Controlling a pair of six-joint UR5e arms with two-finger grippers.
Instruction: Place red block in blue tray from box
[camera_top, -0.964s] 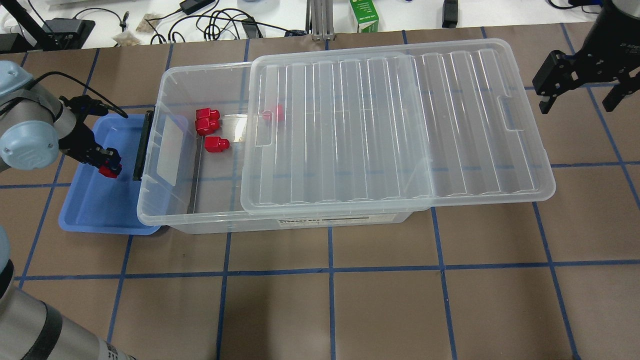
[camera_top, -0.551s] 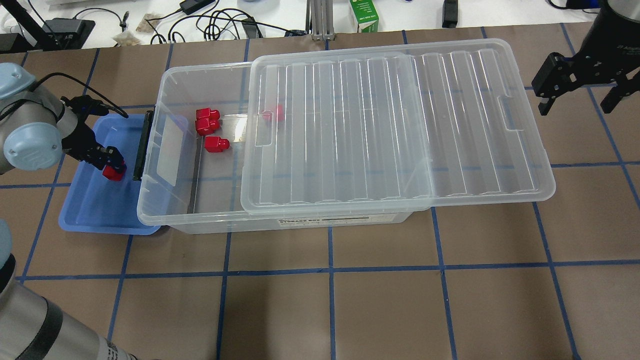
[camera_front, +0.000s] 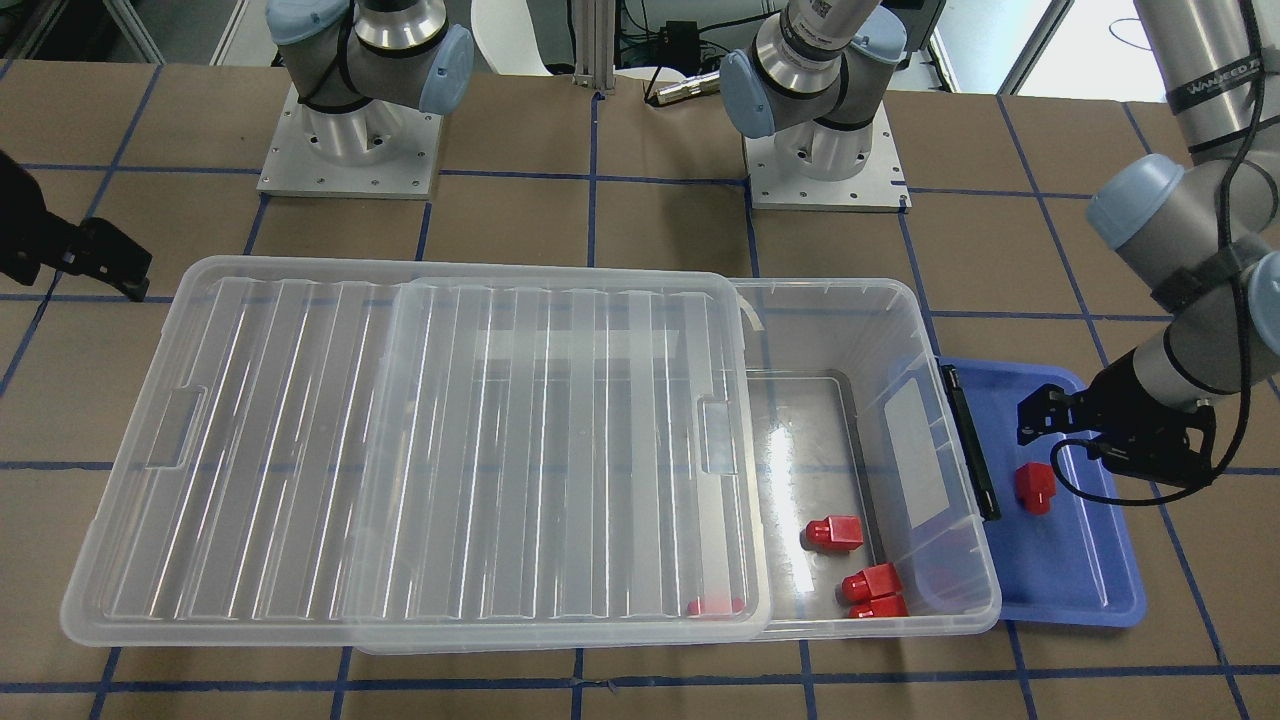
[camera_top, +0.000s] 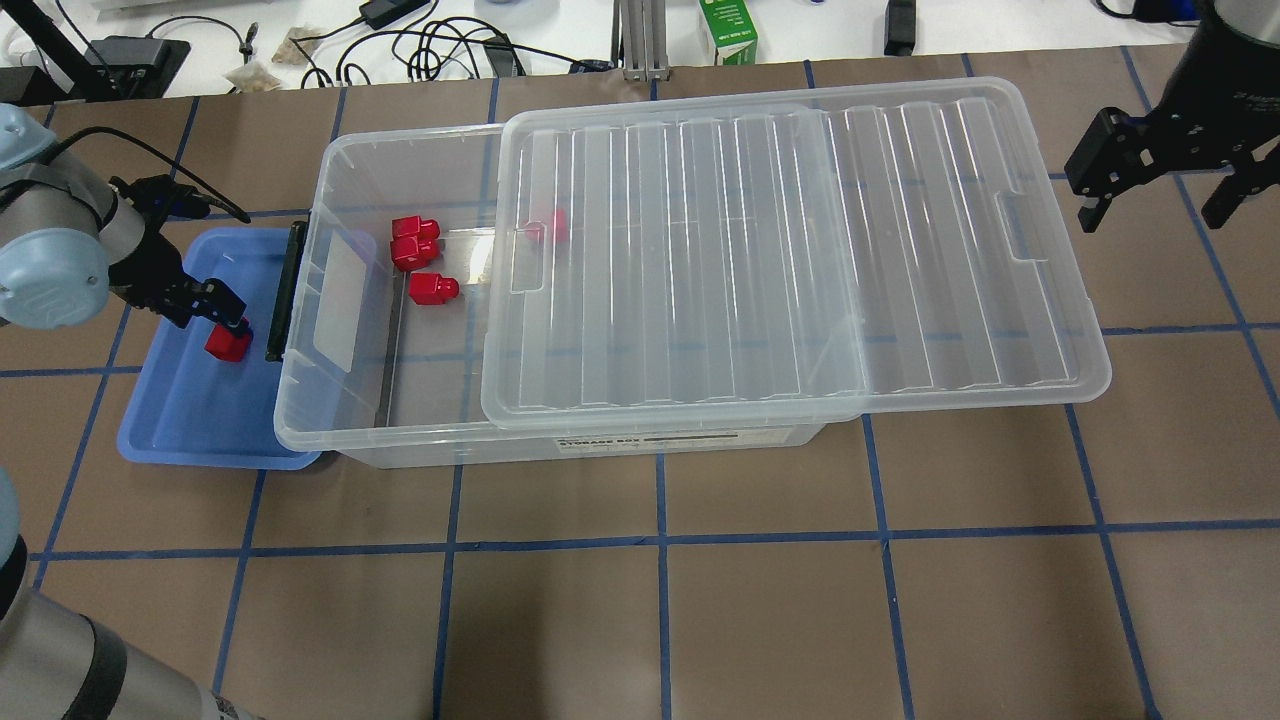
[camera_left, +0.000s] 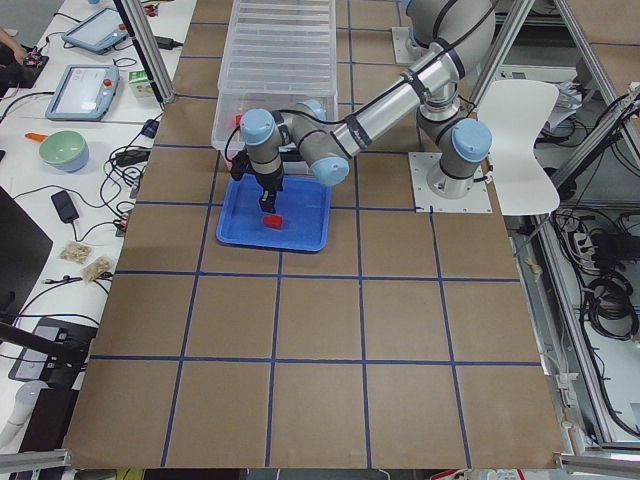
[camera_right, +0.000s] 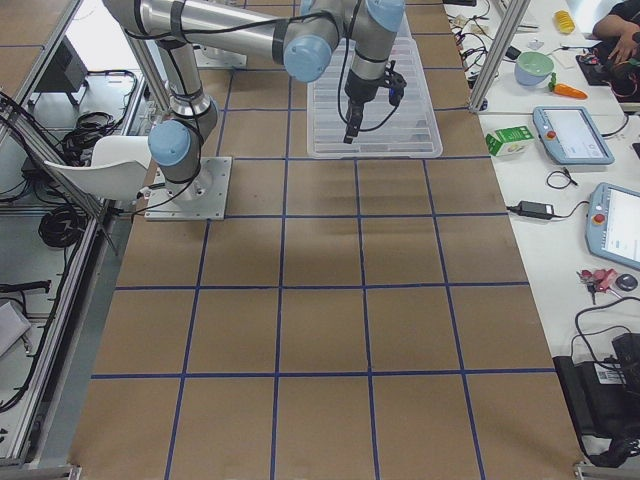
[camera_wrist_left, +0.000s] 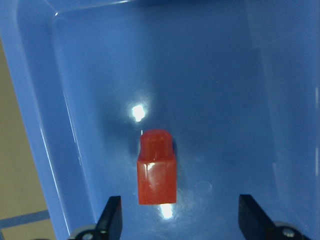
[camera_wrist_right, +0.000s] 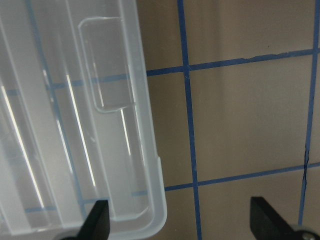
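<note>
Bright, even light falls from above in every view, and shadows are faint and short. White glare streaks run along the ribs of the lid (camera_top: 700, 260), and a washed-out patch lies on the floor of the box (camera_top: 430, 390). In the left wrist view, two small glints on the blue tray (camera_wrist_left: 225, 100) sit at about 12 and 6 o'clock of the glossy red block (camera_wrist_left: 157, 172).

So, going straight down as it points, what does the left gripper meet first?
The left gripper's open fingers straddle the red block, so probably the blue tray floor first; depth unclear.
</note>
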